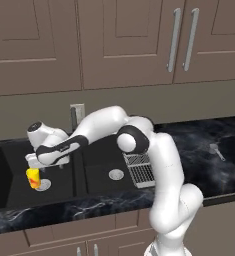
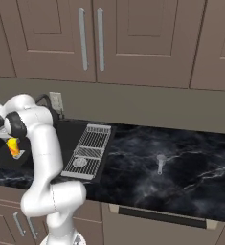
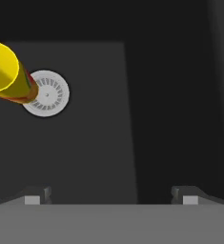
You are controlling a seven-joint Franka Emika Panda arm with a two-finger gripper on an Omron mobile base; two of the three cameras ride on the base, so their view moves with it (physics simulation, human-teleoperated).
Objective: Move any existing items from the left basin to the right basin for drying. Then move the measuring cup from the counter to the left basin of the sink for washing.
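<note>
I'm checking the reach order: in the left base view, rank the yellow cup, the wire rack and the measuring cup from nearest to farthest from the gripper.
1. Yellow cup, left basin, just below the open gripper.
2. Wire rack, in the sink's right basin.
3. Measuring cup, far right on the counter.

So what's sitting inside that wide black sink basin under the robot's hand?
A small yellow cup with an orange-red end stands in the left basin, overlapping its round silver drain. The cup hides part of the drain, and the arm covers part of the basin floor.

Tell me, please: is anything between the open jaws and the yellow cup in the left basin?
Nothing visible. The gripper hangs open above the left basin; the yellow cup stands off to one side by the drain, with bare basin floor between.
</note>
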